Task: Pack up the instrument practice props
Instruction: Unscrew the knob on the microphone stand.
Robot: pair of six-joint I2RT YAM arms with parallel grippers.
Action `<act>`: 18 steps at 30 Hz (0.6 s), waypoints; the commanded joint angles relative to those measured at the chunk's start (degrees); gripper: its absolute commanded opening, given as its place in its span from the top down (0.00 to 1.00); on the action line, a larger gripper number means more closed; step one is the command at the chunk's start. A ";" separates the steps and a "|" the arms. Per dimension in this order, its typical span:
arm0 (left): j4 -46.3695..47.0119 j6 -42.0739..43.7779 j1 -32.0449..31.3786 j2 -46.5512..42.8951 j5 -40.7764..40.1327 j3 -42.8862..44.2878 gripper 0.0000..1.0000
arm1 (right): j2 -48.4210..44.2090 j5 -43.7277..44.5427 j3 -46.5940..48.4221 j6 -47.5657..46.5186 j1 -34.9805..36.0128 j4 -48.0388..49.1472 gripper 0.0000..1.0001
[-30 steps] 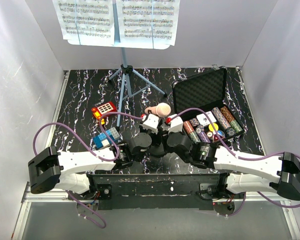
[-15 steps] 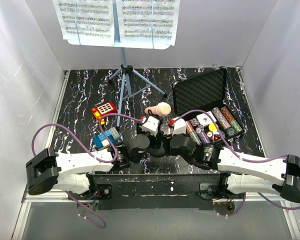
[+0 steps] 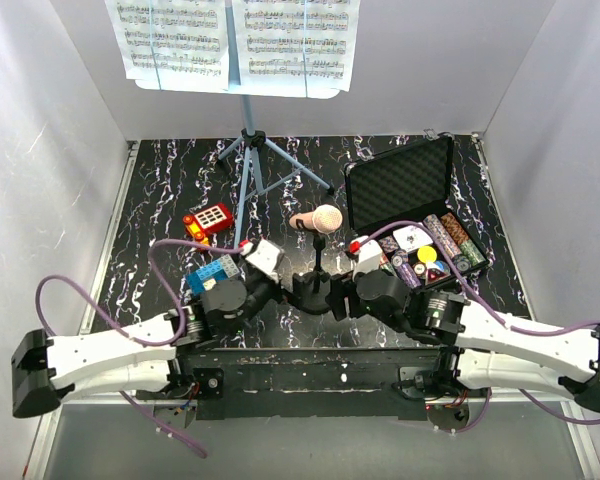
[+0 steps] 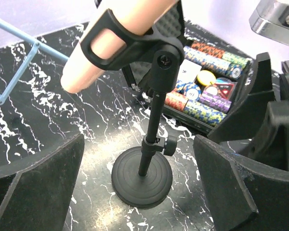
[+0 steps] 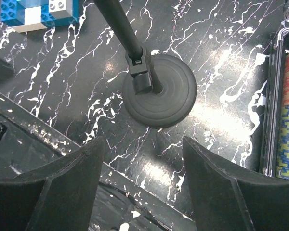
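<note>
Top external view: a black white-veined table fills the frame's middle. At its far edge stands the light-blue music stand on tripod legs, and its white sheet-music pages spread across the upper centre. An open black case sits right of centre, foam lid upright and rows of poker chips in the tray. Both arms reach in from the bottom corners toward the frame's centre, where the microphone stands upright on its black round base, just left of the case. In the left wrist view the left gripper is spread wide, the base showing in the gap and touching neither finger. In the right wrist view the right gripper also gapes wide, the base lying just above its fingertips. A red toy phone and blue bricks lie left of centre.
</note>
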 commanded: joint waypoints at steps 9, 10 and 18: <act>-11.07 4.17 9.98 -13.61 35.29 -0.07 0.02 | -12.69 -2.89 3.25 -3.55 -0.41 -8.83 0.28; -11.34 3.02 13.76 -11.68 41.90 0.55 0.05 | -13.30 -3.06 3.78 -4.08 -0.49 -9.53 0.28; 7.09 -9.36 37.24 -2.98 71.47 -2.69 0.13 | -15.33 -6.40 4.84 -6.90 -0.76 -11.30 0.28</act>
